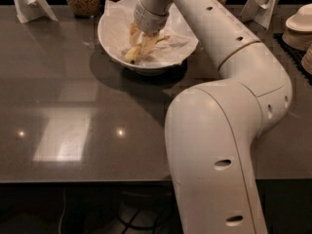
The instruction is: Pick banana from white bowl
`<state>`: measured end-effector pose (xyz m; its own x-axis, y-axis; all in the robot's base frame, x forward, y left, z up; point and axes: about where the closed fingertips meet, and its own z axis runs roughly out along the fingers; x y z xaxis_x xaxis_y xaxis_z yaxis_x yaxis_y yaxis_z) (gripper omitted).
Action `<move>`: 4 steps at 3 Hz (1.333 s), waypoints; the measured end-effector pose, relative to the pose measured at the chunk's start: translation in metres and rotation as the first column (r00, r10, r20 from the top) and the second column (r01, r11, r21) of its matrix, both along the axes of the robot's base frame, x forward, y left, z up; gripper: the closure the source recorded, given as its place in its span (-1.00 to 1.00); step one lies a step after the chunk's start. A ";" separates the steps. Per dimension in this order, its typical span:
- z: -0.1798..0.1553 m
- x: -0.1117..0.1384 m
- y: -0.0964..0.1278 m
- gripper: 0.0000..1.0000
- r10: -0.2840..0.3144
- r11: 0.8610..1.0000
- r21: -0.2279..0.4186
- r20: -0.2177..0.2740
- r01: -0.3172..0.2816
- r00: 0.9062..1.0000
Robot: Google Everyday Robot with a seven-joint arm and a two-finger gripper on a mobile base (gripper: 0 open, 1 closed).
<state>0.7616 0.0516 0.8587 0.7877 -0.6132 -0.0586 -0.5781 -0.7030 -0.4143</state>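
Gripper [141,39] sits inside the white bowl [109,28], right on the banana [131,55] (open or closed, I cannot tell). Grasp step; next: firm hold, then lift w/o tipping bowl.

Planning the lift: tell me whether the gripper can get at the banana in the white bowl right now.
Likely yes. The gripper is down inside the white bowl, right at the banana; nothing else lies in the bowl except the crinkled paper lining under it.
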 end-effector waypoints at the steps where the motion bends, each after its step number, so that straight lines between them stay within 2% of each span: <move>1: 0.017 0.000 -0.008 1.00 -0.013 1.000 -0.014 0.031 0.013 0.999; 2: 0.035 -0.003 -0.022 1.00 -0.045 0.999 0.000 0.051 0.045 0.998; 4: 0.083 -0.017 -0.047 1.00 -0.106 0.986 0.137 0.073 0.095 0.992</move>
